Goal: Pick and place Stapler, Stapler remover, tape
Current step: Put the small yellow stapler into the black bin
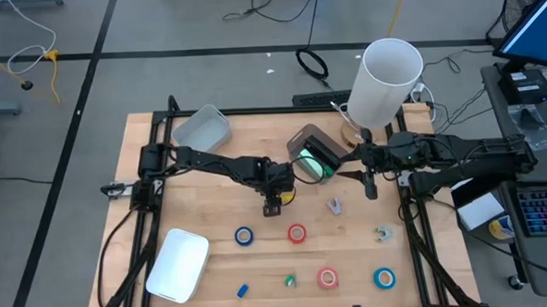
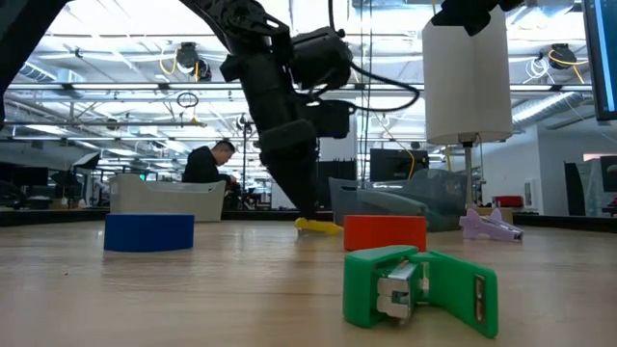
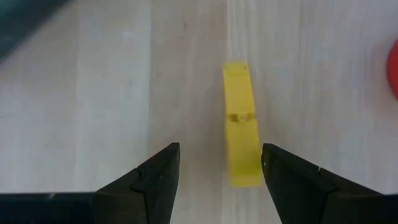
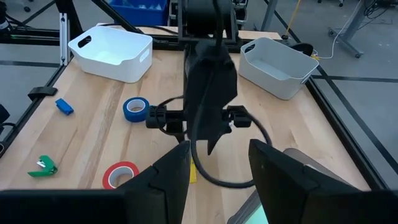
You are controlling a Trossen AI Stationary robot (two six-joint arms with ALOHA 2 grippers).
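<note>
A small yellow, stapler-like piece (image 3: 241, 124) lies flat on the wooden table (image 1: 192, 194). It also shows in the high view (image 1: 285, 195) and the low view (image 2: 318, 226). My left gripper (image 3: 221, 174) is open and points down over the piece. Its fingers stand on either side of the piece's near end, which lies close to one finger. I cannot tell whether they touch. Two blue tape rolls (image 1: 245, 235) (image 1: 383, 278) and two red ones (image 1: 297, 233) (image 1: 328, 278) lie flat nearer the front. My right gripper (image 4: 219, 180) is open and empty at the table's right (image 1: 369, 188).
A grey bin (image 1: 203, 129) stands at the far left and a white bin (image 1: 178, 264) at the near left. A dark bin (image 1: 312, 150) holds something green beside a white cylinder (image 1: 386, 79). A purple piece (image 1: 336, 205), a grey-green piece (image 1: 383, 233), a green one (image 2: 419, 289) and a blue bit (image 1: 242, 290) lie loose.
</note>
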